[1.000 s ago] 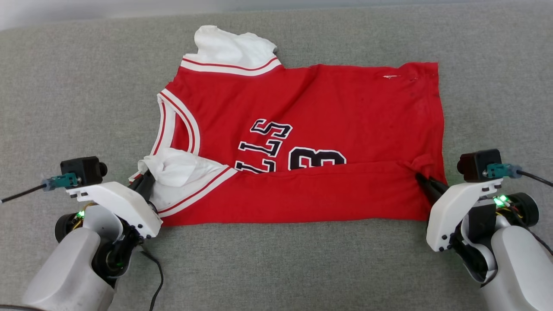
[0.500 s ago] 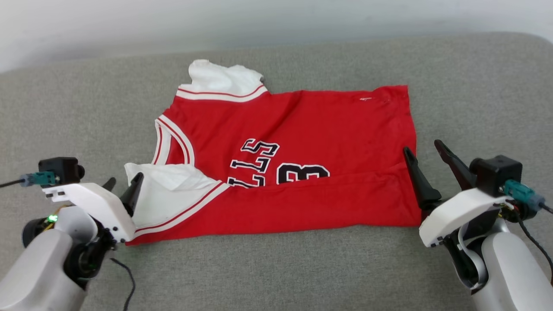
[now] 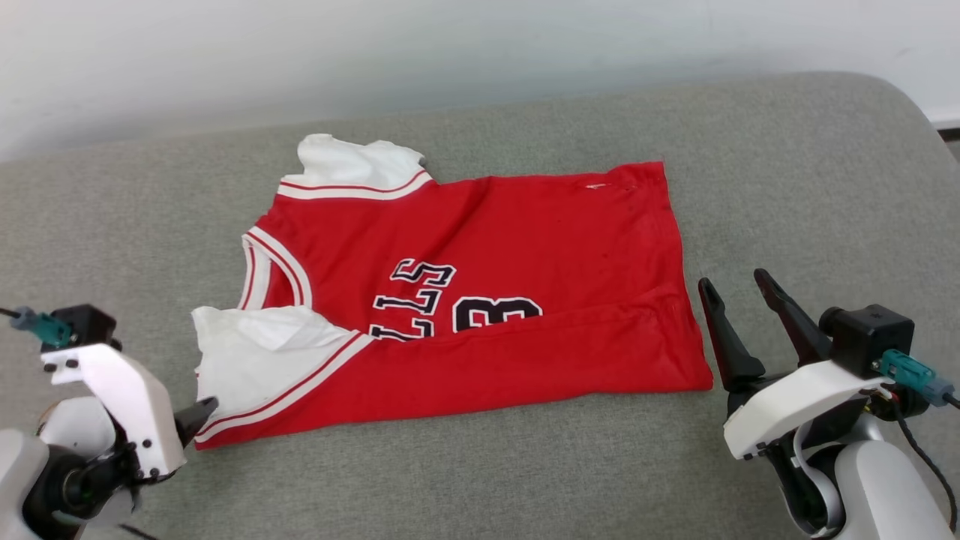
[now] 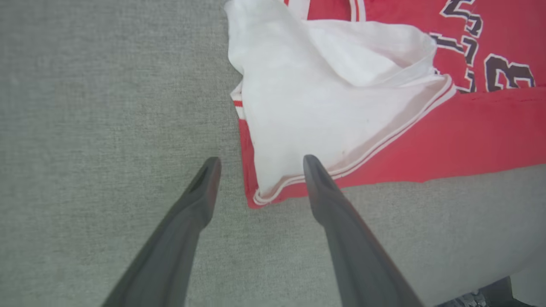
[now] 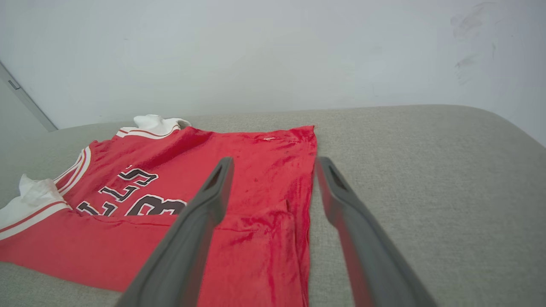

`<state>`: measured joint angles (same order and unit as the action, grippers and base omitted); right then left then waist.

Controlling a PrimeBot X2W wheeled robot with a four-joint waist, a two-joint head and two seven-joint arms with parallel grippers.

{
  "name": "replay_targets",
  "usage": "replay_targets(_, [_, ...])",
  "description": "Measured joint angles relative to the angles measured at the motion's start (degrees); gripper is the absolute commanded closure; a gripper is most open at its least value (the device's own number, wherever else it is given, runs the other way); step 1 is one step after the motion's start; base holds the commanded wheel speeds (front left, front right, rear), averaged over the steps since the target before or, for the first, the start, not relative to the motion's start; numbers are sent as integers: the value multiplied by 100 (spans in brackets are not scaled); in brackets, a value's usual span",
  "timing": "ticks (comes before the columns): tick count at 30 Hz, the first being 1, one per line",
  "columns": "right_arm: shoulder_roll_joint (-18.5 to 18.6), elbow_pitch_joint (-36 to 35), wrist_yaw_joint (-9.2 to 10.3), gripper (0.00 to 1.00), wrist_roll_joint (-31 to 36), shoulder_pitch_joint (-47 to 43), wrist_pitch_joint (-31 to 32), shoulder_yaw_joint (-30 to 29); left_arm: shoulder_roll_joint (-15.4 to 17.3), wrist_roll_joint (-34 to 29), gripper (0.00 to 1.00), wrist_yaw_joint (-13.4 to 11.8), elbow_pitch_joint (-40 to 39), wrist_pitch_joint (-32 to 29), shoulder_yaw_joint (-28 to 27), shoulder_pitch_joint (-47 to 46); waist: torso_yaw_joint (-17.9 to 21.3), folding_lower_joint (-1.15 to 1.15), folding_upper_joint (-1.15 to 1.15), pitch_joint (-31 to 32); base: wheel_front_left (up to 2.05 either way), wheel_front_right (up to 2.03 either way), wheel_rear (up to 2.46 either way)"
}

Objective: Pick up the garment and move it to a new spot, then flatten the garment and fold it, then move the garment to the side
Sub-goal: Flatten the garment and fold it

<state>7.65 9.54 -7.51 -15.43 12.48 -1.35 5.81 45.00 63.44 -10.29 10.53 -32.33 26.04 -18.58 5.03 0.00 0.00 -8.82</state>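
Pincers both gape wide and hold nothing: the left pincer [image 4: 261,163] has its fingers either side of the near left corner of the red, thin-fabric basketball shirt [image 3: 487,255] with white sleeves [image 3: 255,352]; the right pincer [image 3: 733,281] stands just beside its hem. The shirt lies on the grey fabric surface [image 3: 787,187], near edge folded over the black print [image 3: 457,300], long axis left to right, collar leftward.

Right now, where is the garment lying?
In the head view, the garment lies on the grey cushion, centre, between the left hand and the right hand.
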Motion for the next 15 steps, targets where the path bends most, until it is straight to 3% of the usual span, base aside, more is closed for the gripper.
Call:
replay_targets(4, [-87,-79,0,0,-5,-13,46,-7,68,186,0,-182,-69,-188,-45,181,95,0,0,-171,0,0,0])
replay_targets(10, [-158,-99,0,0,-30,-19,138,-136,5,375,0,-176,32,-436,-20,218,198,0,0,-462,0,0,0])
replay_targets(11, [-160,-89,0,0,-43,-19,166,-190,-2,422,24,-138,47,-490,-12,214,210,0,0,-498,0,0,0])
replay_targets(12, [-160,-79,0,0,-57,-20,199,-241,-22,458,66,-129,55,-516,-16,207,219,0,0,-526,0,0,0])
replay_targets(13, [-158,-75,0,0,-86,-22,247,-308,-31,488,100,-111,68,-532,-18,201,225,0,0,-547,0,0,0])
replay_targets(15, [-122,-59,1,0,-187,-22,417,-431,-47,510,100,-54,98,-557,-10,187,227,0,0,-565,0,0,0])
